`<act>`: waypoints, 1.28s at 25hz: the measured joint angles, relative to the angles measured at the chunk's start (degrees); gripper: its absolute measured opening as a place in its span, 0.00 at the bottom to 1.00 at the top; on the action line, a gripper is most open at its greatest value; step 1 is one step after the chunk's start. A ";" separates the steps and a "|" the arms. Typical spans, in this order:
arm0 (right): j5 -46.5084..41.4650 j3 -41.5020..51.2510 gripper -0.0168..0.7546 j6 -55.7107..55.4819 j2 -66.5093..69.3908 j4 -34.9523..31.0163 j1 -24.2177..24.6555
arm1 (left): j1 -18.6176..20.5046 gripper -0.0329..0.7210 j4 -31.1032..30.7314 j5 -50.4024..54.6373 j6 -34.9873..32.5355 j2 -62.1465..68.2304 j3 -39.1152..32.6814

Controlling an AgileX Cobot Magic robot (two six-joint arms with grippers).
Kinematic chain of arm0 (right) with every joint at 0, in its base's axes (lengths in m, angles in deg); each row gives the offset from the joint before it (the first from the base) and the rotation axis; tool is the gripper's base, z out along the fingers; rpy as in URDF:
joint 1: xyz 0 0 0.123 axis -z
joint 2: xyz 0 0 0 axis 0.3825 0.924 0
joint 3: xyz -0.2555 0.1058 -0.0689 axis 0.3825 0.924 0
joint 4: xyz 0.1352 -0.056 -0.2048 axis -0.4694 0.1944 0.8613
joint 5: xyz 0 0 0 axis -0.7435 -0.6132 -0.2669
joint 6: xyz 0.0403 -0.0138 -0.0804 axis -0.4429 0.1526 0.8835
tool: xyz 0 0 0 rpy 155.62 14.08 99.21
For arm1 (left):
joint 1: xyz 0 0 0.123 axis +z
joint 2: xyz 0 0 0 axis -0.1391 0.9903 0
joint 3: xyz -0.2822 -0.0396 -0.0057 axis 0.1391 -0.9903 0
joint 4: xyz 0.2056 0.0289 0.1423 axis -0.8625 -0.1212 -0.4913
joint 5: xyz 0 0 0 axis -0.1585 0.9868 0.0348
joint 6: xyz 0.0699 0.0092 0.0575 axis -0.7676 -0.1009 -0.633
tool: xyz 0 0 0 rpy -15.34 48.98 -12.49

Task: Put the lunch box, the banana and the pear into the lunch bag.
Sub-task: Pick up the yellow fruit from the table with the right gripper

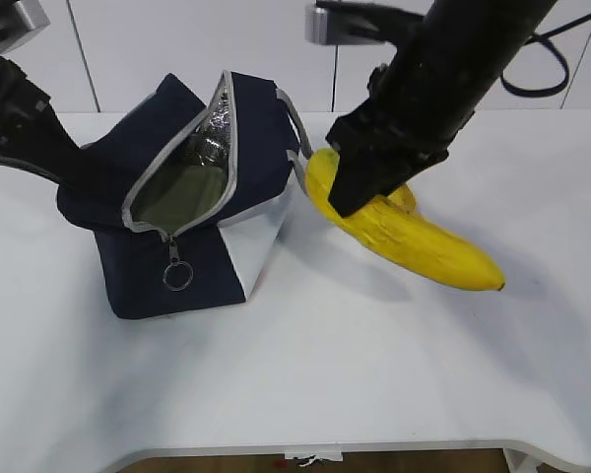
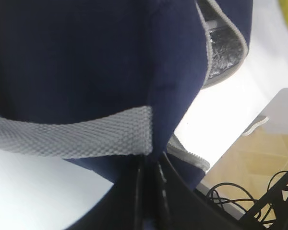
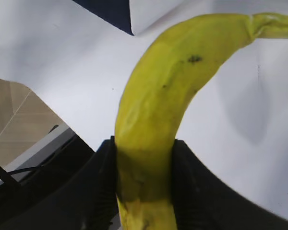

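the lunch bag (image 1: 192, 212) sits on the white table (image 1: 374, 374) in the left half of the exterior view, tipped so that its unzipped mouth faces the camera — the grey zipper edges gape apart, the silver lining (image 1: 209, 148) shows inside, and the ring pull (image 1: 177, 275) hangs down over the navy front. a sage-green surface, the lid of the lunch box (image 1: 182, 195), shows low inside the opening. the left gripper (image 1: 74, 163) comes in from the upper left of that frame and meets the bag's navy fabric on its left side. in the left wrist view its dark fingers (image 2: 156, 191) sit at the bottom centre, pressed together on a fold of the bag's fabric just below the grey webbing handle (image 2: 72, 136).

the right gripper (image 1: 360, 192) hangs at the upper centre-right of the exterior view, its black fingers clamped on the banana (image 1: 414, 236) near its upper left end. the banana slants down to the right, its tip close to the table at the right, well away from the bag's white side panel (image 1: 261, 236). in the right wrist view the banana (image 3: 168, 96) rises from between the two black fingers (image 3: 197, 191) at the bottom and curves to the upper right, casting a shadow on the table.
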 joint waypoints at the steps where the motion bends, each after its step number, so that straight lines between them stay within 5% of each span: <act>1: -0.10 -0.33 0.35 0.00 -1.05 -0.58 0.00 | 0.00 0.04 0.48 0.00 0.00 0.00 0.00; 8: 8.48 -4.00 0.35 -0.24 -1.99 -12.72 0.00 | 0.00 0.04 3.88 0.00 0.00 0.00 0.00; 14: 24.31 -4.00 0.35 -0.24 1.24 -29.20 0.00 | 0.00 0.04 7.09 0.00 0.00 0.00 0.00; 23: 36.52 -4.00 0.35 6.97 11.40 -53.41 0.00 | 0.00 0.04 9.66 0.00 0.00 0.00 0.00; 32: 39.69 -4.00 0.35 22.36 18.95 -61.09 0.00 | 0.00 0.04 10.21 -0.21 0.00 0.00 0.00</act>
